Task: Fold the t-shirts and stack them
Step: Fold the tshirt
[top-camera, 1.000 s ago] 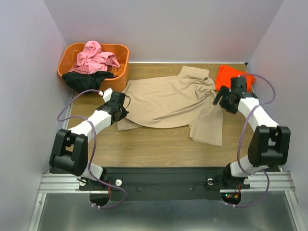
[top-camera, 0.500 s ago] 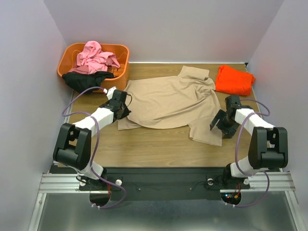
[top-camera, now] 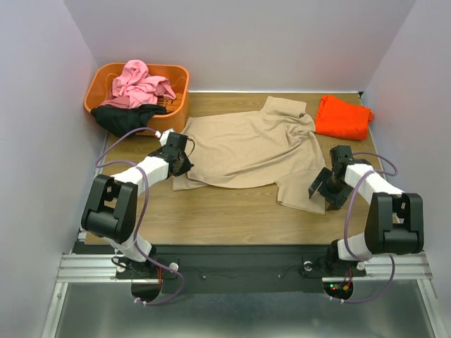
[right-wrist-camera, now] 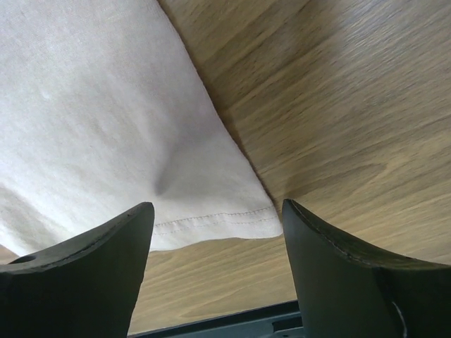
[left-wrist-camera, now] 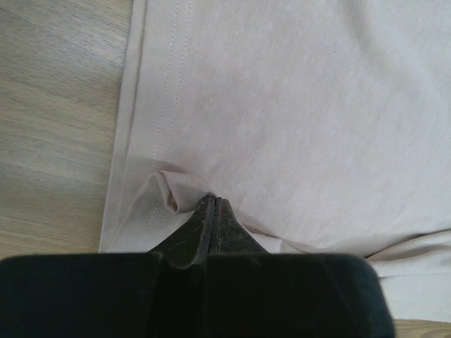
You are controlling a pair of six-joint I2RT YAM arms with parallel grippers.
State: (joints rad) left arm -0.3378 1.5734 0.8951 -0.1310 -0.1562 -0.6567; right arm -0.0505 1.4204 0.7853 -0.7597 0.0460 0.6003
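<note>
Where left gripper (left-wrist-camera: 215, 201) pinches, t-shirt (left-wrist-camera: 303, 105) fold hidden

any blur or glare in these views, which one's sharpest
Top external: even, soft light, no glare, sharp throughout. Left wrist: stitching on the tan shirt crisp, the shut left gripper dark and soft near the lens. Right wrist: hem readable, table grain smeared, open right gripper slightly soft.

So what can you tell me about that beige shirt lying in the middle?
The beige shirt is plain, soft-looking cloth with stitched hems, spread rumpled on the wooden table, its far end bunched. The left arm has its jaws shut on a pinch by the left hem; the right arm holds open jaws around the near right corner.
</note>
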